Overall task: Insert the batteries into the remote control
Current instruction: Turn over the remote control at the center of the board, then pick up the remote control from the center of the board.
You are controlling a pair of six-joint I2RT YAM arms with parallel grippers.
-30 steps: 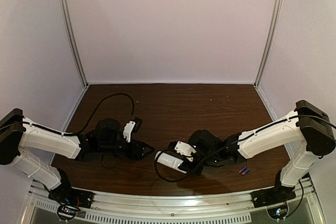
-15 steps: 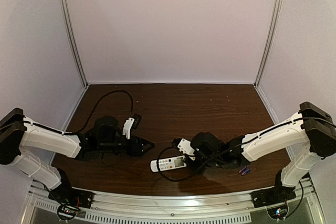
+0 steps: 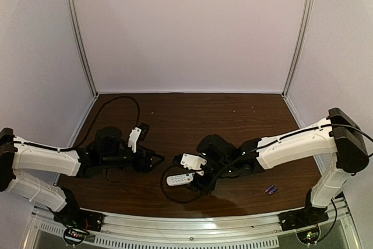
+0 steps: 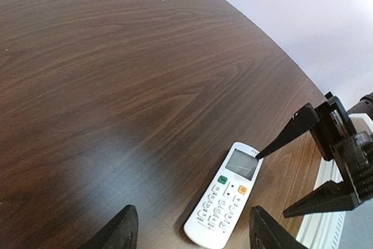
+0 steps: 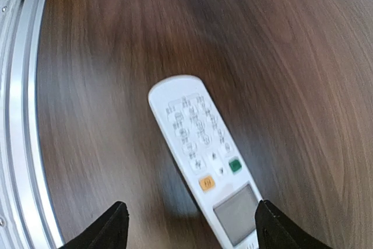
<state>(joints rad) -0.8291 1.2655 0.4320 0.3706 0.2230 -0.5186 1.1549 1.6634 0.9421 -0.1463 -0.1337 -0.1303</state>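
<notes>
Lying on the tabletop [image 3: 204,115] (buttons upward), the remote control [image 3: 179,179] has the right tool [image 5: 190,203] spread astride its display end and the left tool [image 3: 157,160] spread nearby; the batteries [image 3: 270,189] lie well apart, rightward.

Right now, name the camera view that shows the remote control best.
Left wrist view: the remote control lies whole and sharp, face up, display and coloured buttons clear. The right wrist view shows it larger but blurred, its display end at the frame's edge. The top view shows only a small white bar.
</notes>
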